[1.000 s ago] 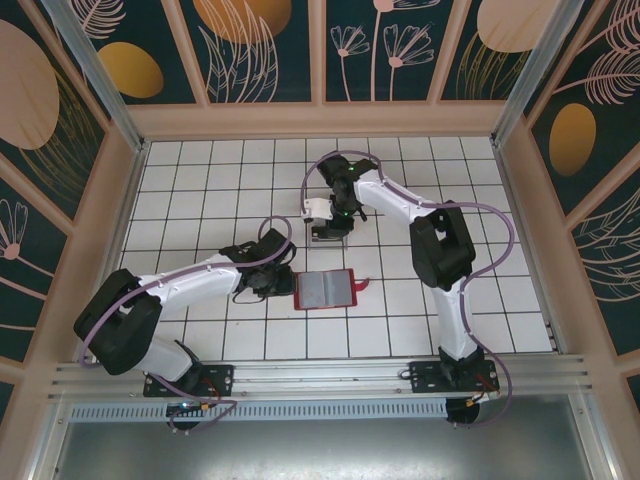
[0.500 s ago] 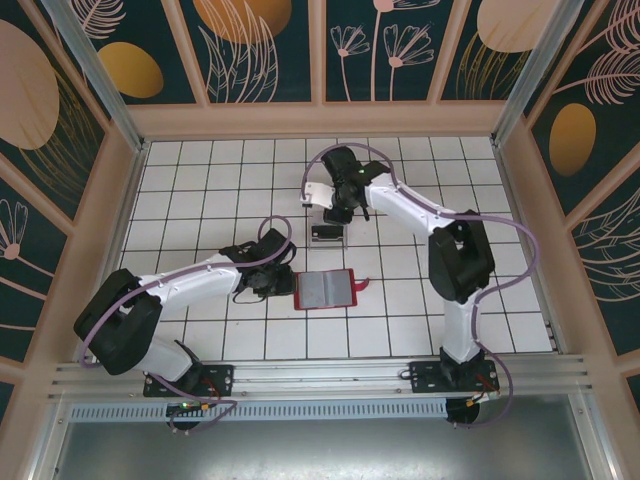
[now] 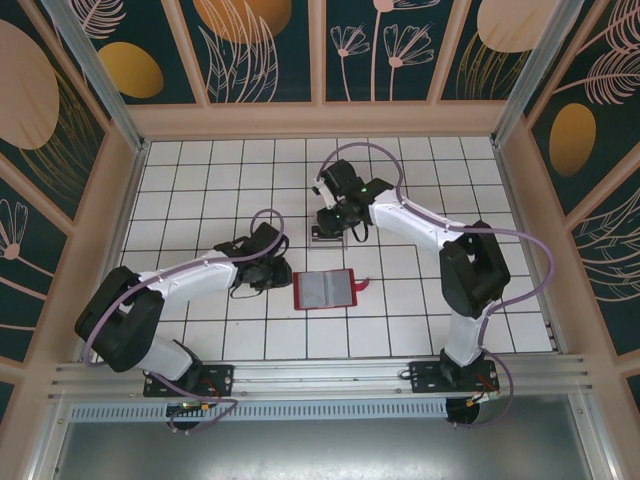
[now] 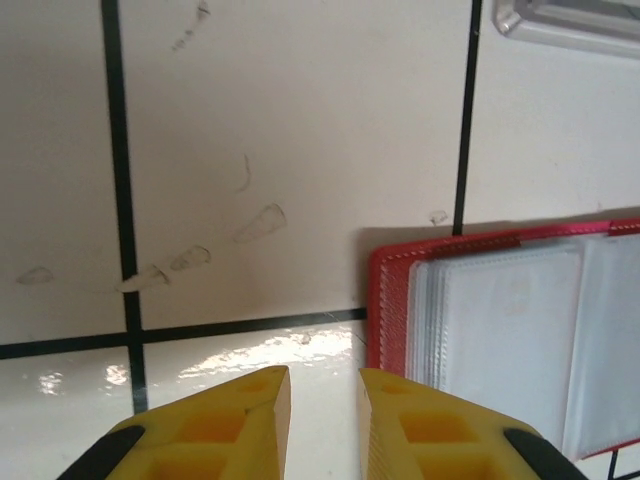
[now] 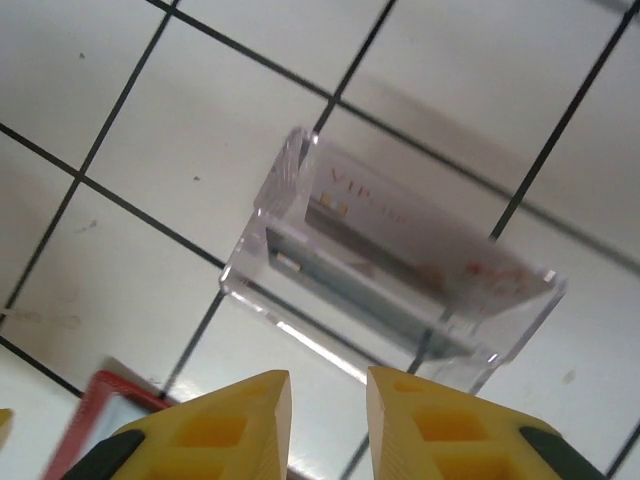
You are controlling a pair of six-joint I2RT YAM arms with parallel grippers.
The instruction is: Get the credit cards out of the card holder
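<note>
Left gripper beside the open holder, right gripper over a tray (one card inside); both narrow, empty.

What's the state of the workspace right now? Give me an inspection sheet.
Surface: white tiled table, faint smudges.
Job's things: red folding card holder lies open; pale credit card stands in clear plastic tray.
Clutter: nothing seen.
Grippers: left gripper beside holder, right gripper over tray; both jaws narrowly apart, empty.
Cables: purple cables along arms, off the items.
Surroundings: leaf-patterned wall panels, aluminium rail.
</note>
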